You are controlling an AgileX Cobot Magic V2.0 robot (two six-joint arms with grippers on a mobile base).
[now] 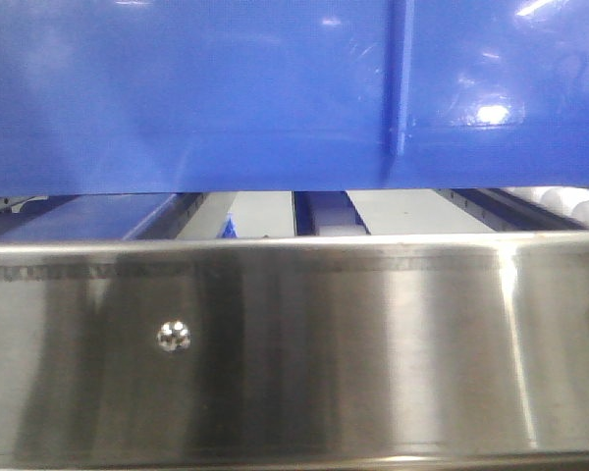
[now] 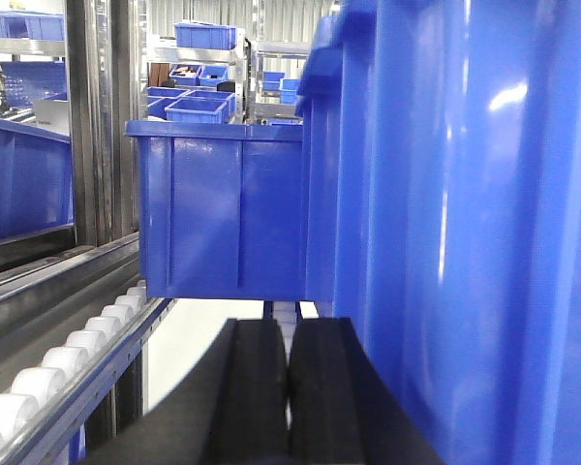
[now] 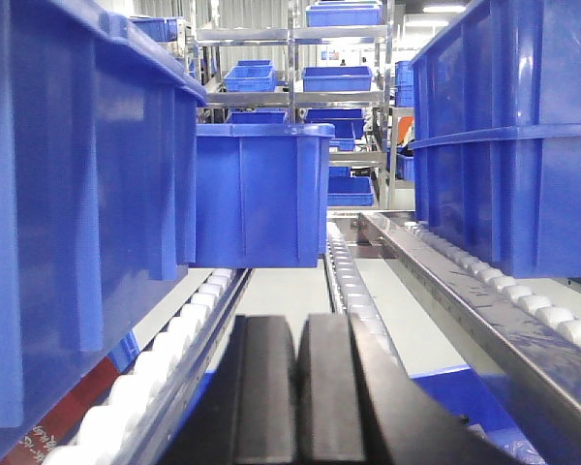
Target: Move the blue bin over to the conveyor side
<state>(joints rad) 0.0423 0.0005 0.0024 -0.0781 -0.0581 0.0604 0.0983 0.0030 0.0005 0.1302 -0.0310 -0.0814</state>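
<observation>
Front view: blue bin (image 1: 196, 88) fills the upper half, close to the lens, glossy wall with one vertical rib toward the right. Its lower edge sits above a brushed stainless steel rail (image 1: 294, 343) that carries a single screw head (image 1: 173, 337); a narrow gap between them shows roller lanes beyond. Cannot tell whether the bin rests on rollers or hangs clear. Left wrist view: left gripper (image 2: 289, 387), black fingers pressed together, nothing between them; the bin's wall rises just beside its right finger, contact not certain. White rollers (image 2: 39, 383) run along the lane at left. A second blue crate (image 2: 223, 213) stands farther down the lane, just behind the bin. Right wrist view: right gripper (image 3: 297, 387), fingers likewise closed on nothing, the bin's ribbed wall to its left. Stacked blue crates (image 3: 508, 136) sit on the neighbouring lane at right. Shelving (image 3: 271, 97) with small blue bins stands behind.
</observation>
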